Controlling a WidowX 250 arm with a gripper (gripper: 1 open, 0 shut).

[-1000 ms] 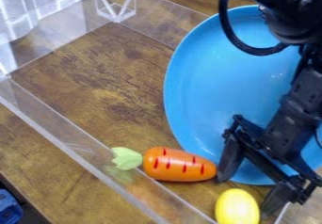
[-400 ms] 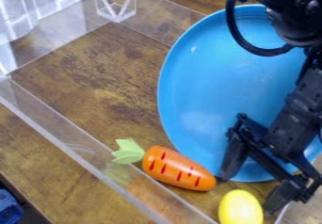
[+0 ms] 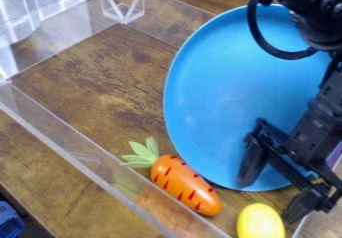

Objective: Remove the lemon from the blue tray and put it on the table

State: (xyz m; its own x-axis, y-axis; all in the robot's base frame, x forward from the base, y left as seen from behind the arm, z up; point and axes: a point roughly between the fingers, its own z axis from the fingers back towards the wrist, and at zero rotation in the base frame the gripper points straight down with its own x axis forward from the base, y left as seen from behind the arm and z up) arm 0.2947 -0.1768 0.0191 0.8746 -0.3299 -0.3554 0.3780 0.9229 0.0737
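Note:
The blue tray [image 3: 234, 82] fills the right half of the view, tipped up on its near edge on the dark wood table [image 3: 94, 72]. The yellow lemon [image 3: 261, 223] lies off the tray at the bottom edge of the frame, just past the tray's near rim. My black gripper [image 3: 283, 178] hangs over that near rim, directly above the lemon. Its jaws stand open with nothing between them, and one finger [image 3: 253, 158] reaches down in front of the blue surface. The arm and its cable cover the tray's right side.
An orange carrot [image 3: 186, 185] with green leaves lies against the tray's near-left rim, beside the lemon. A clear acrylic wall [image 3: 60, 132] runs diagonally along the table's near side. Another clear acrylic piece [image 3: 123, 2] stands at the far end.
The tray's near rim has spread left and forward. The carrot has swung to a steeper diagonal, and the lemon has slid slightly down and right. The gripper has stayed open.

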